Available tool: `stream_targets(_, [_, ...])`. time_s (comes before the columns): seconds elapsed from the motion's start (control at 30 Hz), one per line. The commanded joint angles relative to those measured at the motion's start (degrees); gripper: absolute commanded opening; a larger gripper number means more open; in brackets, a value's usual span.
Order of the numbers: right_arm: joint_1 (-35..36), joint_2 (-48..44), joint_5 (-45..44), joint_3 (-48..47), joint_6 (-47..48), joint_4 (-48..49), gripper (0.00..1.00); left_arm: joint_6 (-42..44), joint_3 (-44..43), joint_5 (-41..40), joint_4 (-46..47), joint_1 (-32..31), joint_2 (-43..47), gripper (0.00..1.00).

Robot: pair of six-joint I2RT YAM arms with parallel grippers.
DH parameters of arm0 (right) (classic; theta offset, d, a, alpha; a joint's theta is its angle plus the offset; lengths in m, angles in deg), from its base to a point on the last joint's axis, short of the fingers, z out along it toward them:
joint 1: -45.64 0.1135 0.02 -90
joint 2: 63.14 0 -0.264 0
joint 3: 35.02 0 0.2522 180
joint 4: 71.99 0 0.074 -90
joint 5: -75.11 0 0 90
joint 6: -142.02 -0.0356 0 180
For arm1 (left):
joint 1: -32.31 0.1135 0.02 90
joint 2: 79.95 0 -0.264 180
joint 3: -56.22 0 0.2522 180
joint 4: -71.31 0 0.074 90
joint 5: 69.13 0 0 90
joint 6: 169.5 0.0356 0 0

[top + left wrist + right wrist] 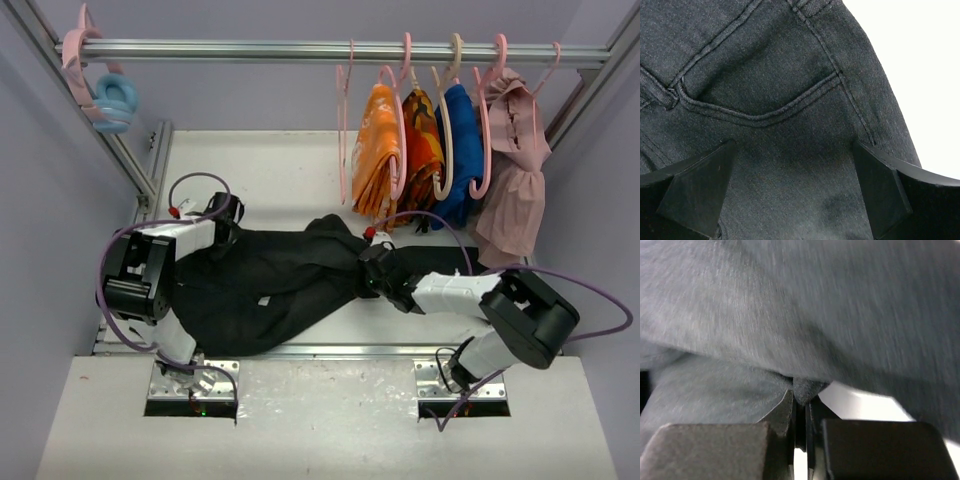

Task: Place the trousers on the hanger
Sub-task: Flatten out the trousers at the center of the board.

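Observation:
The black trousers point(270, 285) lie spread across the table between both arms. My left gripper point(230, 238) is at their left upper edge. In the left wrist view it point(795, 197) is open, with its fingers point(700, 192) wide apart just above the pocket seam of the trousers point(770, 75). My right gripper point(370, 265) is at the trousers' middle. In the right wrist view it point(804, 397) is shut on a small fold of the trousers point(807, 387). An empty pale pink hanger point(344, 130) hangs on the rail above the table.
The metal rail point(250, 48) carries further hangers with orange patterned cloths point(385, 150), a blue garment point(462, 150) and a pink garment point(515, 160). A pale blue ring hook point(115, 100) hangs at its left end. Frame posts slant down both sides.

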Motion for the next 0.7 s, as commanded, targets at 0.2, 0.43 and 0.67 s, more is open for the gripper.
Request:
stream_targets(0.2, [2.0, -39.9, -16.6, 3.0, -3.2, -31.2, 0.0, 0.0, -2.9, -1.5, 0.0, 3.6, -4.3, 1.0])
stream_targets(0.43, [2.1, -52.1, -10.5, -8.9, -1.2, -56.3, 0.0, -0.8, -5.6, -0.2, -1.9, 3.9, -6.7, 1.0])
stream_targets(0.67, [2.1, -43.2, 28.0, -10.5, 12.5, -50.7, 0.17, -1.2, -8.5, -2.4, -6.0, 4.1, -7.0, 1.0])
